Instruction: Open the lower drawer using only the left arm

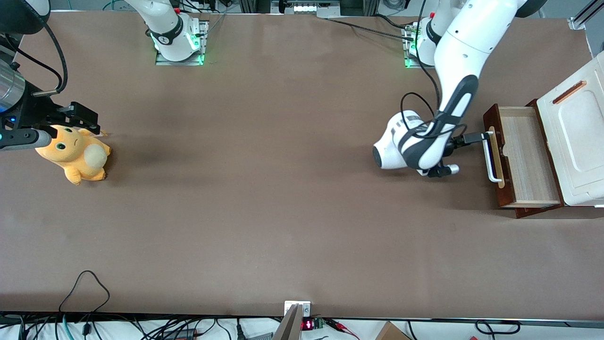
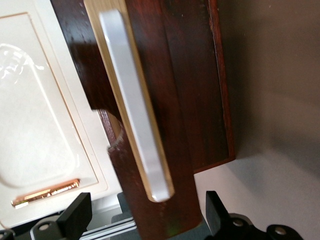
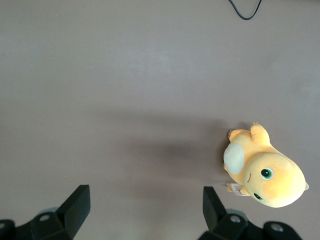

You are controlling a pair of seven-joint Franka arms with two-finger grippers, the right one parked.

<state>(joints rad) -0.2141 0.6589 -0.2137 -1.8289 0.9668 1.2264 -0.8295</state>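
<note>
Found the lower drawer [image 1: 524, 160] standing pulled out of its cabinet at the working arm's end of the worktop [image 1: 264, 189], close to that end's edge, with the pale wood inside open to view from above. Saw its dark reddish-brown front turned toward the middle of the worktop, carrying a white loop handle [image 1: 490, 160] on a pale wood strip. Noted the white moulded cabinet top [image 1: 578, 137] above the drawer's inner part, with an orange-brown slot [image 1: 569, 92] near the corner farther from the front camera.

Followed the left arm [image 1: 460, 52] down from its base near the worktop's edge farthest from the front camera, bent low in front of the drawer, wrist level with the drawer front. Placed the gripper [image 1: 482, 137] right at the handle, at the handle end farther from the front camera. Checked the wrist view: gripper [image 2: 145, 215] spread wide, both black fingers [image 2: 75, 215] well apart, the drawer front and one end of the handle [image 2: 137, 110] lying between them, nothing pinched. Could not tell whether either finger touched the wood. Caught the cabinet top [image 2: 35, 125] and slot [image 2: 45, 193] there too, beside the drawer front.

Spotted an orange plush toy [image 1: 75, 153] lying toward the parked arm's end of the worktop, well apart from the drawer.
</note>
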